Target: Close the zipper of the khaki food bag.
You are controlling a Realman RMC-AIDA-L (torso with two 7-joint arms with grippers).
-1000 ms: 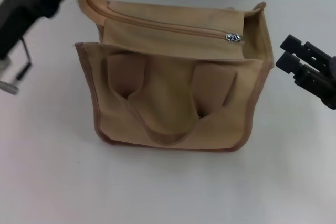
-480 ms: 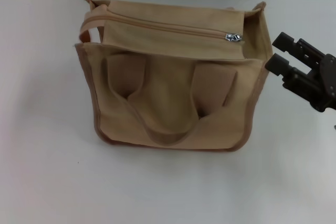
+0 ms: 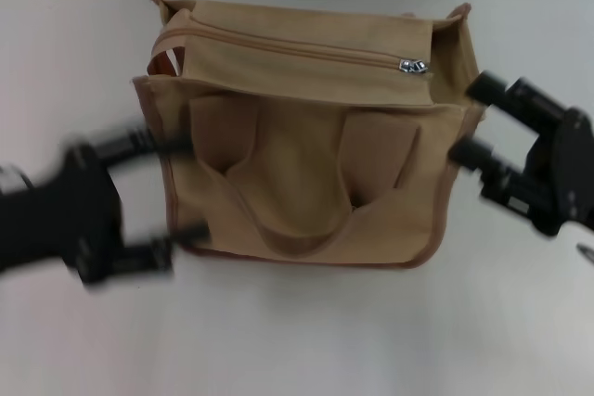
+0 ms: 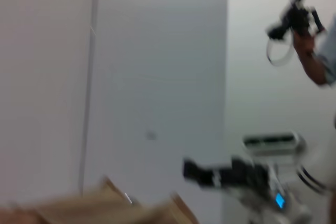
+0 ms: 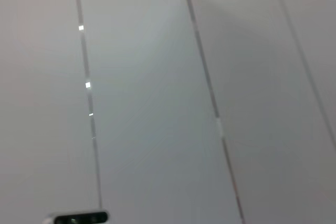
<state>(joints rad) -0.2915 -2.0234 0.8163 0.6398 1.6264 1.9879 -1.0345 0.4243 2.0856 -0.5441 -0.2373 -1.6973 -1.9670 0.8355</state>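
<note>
The khaki food bag point(image 3: 306, 173) stands mid-table in the head view, with one handle folded down on the front face. The zipper point(image 3: 278, 45) runs across the top panel, and its silver slider point(image 3: 412, 66) sits at the right end. The track left of the slider looks joined. My left gripper point(image 3: 190, 187) is blurred and open at the bag's front left edge, with one finger high and one low. My right gripper point(image 3: 473, 120) is open just off the bag's right side, apart from it. The left wrist view shows only a corner of the bag point(image 4: 110, 205).
The white table point(image 3: 297, 331) runs to a pale wall behind the bag. In the left wrist view a dark gripper point(image 4: 226, 174) shows farther off, and a person's hand point(image 4: 307, 51) holds a device at the upper right. The right wrist view shows wall panels and a dark-fronted device at the bottom left.
My left gripper let go of the bag's raised left end, left the view at upper left, and now appears low at the bag's front left. My right gripper moved in toward the bag's right side.
</note>
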